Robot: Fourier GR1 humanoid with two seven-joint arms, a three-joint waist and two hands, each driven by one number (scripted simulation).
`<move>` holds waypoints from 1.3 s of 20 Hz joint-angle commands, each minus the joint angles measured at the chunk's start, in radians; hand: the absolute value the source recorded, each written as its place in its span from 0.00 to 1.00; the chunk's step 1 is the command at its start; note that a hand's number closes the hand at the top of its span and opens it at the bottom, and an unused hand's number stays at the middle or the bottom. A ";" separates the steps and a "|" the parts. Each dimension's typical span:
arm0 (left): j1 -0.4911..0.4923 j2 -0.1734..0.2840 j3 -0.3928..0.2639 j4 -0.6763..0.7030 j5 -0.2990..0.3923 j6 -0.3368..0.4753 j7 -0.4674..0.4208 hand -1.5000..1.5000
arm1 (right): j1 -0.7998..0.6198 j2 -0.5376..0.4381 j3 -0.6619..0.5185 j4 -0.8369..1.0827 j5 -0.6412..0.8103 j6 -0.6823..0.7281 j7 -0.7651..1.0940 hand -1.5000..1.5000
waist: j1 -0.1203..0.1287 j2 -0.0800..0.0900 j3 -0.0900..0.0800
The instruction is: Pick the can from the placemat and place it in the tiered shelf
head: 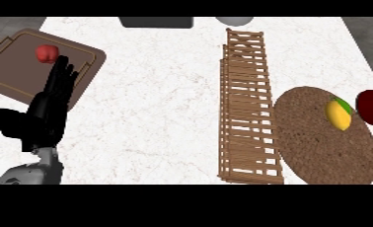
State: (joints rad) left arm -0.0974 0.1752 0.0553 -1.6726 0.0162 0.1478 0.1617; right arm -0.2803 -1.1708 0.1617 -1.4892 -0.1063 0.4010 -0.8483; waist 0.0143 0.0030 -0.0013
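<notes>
A round brown woven placemat (320, 147) lies at the right of the counter. At its right side a dark red rounded thing (366, 106), which may be the can, is cut off by the view's edge. A yellow fruit with a green tip (339, 114) lies on the mat beside it. The slatted wooden tiered shelf (247, 107) stands in the middle, just left of the mat. My left hand (44, 117) rests open at the far left, fingers straight and pointing up, far from the mat. My right hand does not show.
A brown board (22, 73) lies at the far left with a red fruit (47, 53) on it, just above my left fingertips. A dark grey block (157, 22) and a grey bowl (235, 20) sit at the back edge.
</notes>
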 commanded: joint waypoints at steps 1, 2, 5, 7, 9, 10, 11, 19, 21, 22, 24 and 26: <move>-0.057 0.005 0.000 0.034 -0.012 0.001 0.028 0.50 | -0.110 0.055 0.028 0.048 -0.040 0.154 0.027 1.00 | 0.007 0.002 0.001; -0.021 0.002 0.002 0.008 -0.009 0.001 0.021 0.50 | -0.125 0.078 0.043 -0.006 -0.053 0.142 0.110 1.00 | 0.006 0.000 0.001; -0.046 -0.013 -0.022 -0.028 -0.035 0.027 0.067 0.50 | -0.216 0.174 0.090 0.047 -0.045 0.140 0.184 1.00 | 0.010 0.001 0.001; -0.007 -0.030 -0.021 0.004 -0.026 0.010 -0.005 0.50 | -0.234 0.247 0.102 0.068 -0.039 0.121 0.211 1.00 | 0.006 0.000 0.001; 0.043 -0.042 -0.048 -0.029 -0.039 0.007 -0.010 0.50 | -0.257 0.322 0.140 0.083 0.017 0.086 0.248 1.00 | 0.008 -0.001 0.001; 0.010 0.014 0.023 -0.036 0.002 -0.024 0.028 0.50 | -0.232 0.297 0.082 0.064 -0.005 0.134 0.241 1.00 | -0.005 -0.003 0.001; 0.032 0.004 0.016 -0.055 -0.003 -0.016 0.027 0.50 | -0.282 0.335 0.081 0.041 -0.025 0.124 0.324 1.00 | -0.003 -0.003 0.001; 0.071 -0.057 -0.032 -0.057 -0.037 0.002 -0.003 0.50 | -0.338 0.585 0.110 0.150 0.114 0.057 0.344 1.00 | -0.004 -0.003 0.001; 0.052 -0.001 0.028 -0.052 0.006 -0.046 -0.004 0.50 | -0.389 0.631 0.105 0.163 0.139 0.057 0.386 1.00 | -0.003 -0.003 0.001; 0.023 -0.026 0.019 0.040 -0.021 -0.030 -0.061 0.50 | -0.341 0.627 0.098 0.212 0.204 0.066 0.249 1.00 | -0.007 -0.002 0.001; 0.060 -0.050 -0.015 -0.044 -0.041 -0.006 -0.013 0.50 | -0.358 0.689 0.145 0.202 0.276 0.007 0.300 1.00 | -0.003 -0.002 0.001; 0.054 -0.029 -0.009 -0.094 -0.024 -0.027 0.055 0.50 | -0.459 0.706 0.085 0.289 0.228 0.080 0.347 1.00 | 0.000 -0.002 0.001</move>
State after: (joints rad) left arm -0.0625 0.1455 0.0605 -1.7005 -0.0045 0.1264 0.1576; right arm -0.6535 -0.5270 0.2764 -1.2905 0.1010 0.4478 -0.5292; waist 0.0104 0.0004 -0.0006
